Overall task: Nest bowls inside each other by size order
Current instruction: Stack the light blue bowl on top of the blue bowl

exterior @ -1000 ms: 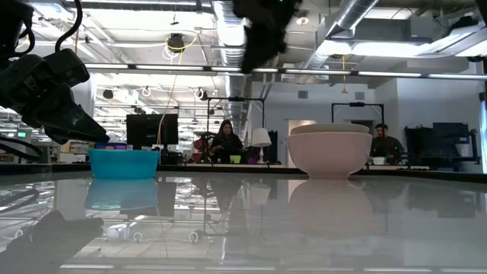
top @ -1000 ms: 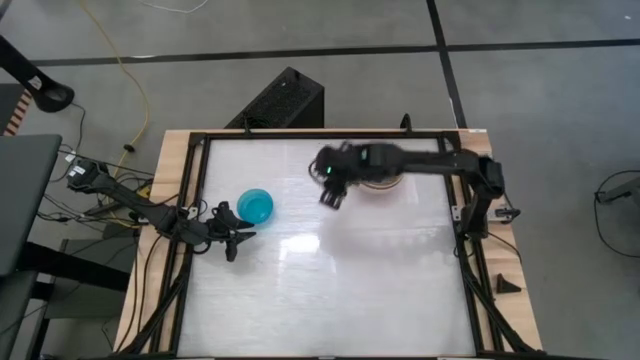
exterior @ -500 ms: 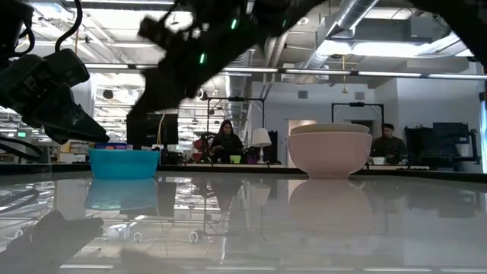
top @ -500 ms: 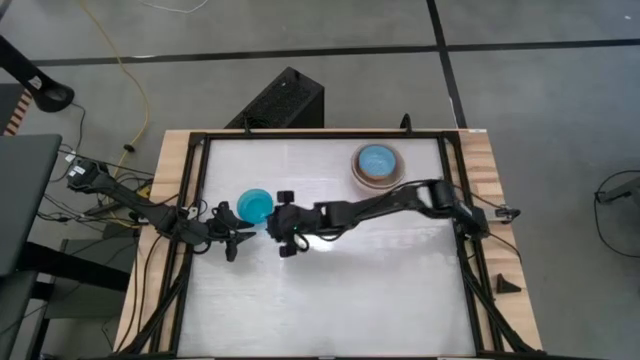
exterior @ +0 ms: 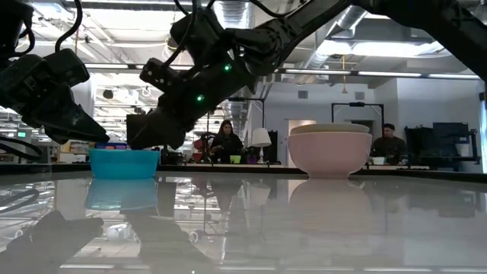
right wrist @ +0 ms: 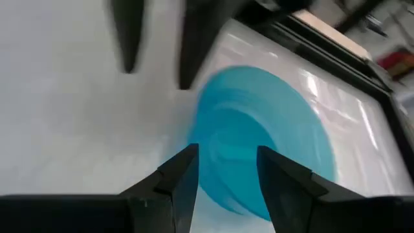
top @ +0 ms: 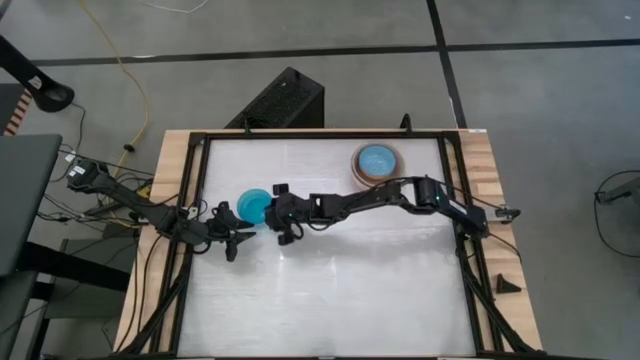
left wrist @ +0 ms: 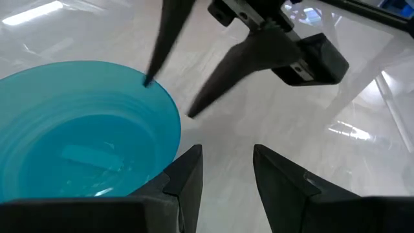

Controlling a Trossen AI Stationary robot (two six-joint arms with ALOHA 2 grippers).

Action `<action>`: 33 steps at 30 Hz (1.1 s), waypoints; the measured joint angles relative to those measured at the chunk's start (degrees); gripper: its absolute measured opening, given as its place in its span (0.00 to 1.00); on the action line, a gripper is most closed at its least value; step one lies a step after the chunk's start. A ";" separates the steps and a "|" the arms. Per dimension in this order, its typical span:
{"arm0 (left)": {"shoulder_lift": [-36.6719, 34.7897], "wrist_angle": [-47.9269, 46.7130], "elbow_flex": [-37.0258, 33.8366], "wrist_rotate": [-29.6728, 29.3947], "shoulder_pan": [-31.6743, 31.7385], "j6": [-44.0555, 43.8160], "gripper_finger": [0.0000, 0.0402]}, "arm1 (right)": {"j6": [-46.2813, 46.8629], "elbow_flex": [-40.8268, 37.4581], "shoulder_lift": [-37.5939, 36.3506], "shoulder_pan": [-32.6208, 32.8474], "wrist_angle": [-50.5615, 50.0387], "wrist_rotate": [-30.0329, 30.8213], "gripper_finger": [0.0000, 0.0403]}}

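— White bench [top: 330,290] is carrying how much finished work?

— Most of it, seemingly: a stack of bowls [top: 378,164] is sitting at the far edge, light blue bowl [top: 377,159] on top. Only the teal-cyan bowl [top: 255,205] is waiting apart.

— And the grippers?

— Right gripper [top: 281,214], fingers spread, is reaching just beside it; left gripper [top: 233,233], also spread, is idling at its other side.

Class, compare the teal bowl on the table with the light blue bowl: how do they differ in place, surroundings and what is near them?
The teal bowl stands alone on the table's left part; the light blue bowl sits nested inside a stack of larger bowls at the far right part. The teal bowl has the right gripper at its rim and the left gripper beside it; no gripper is near the light blue bowl. Both are round, upright and bluish.
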 joint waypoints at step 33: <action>0.00 0.05 0.00 0.00 -0.01 0.00 0.31 | -21.27 0.00 -0.02 -3.64 -2.96 -12.45 0.46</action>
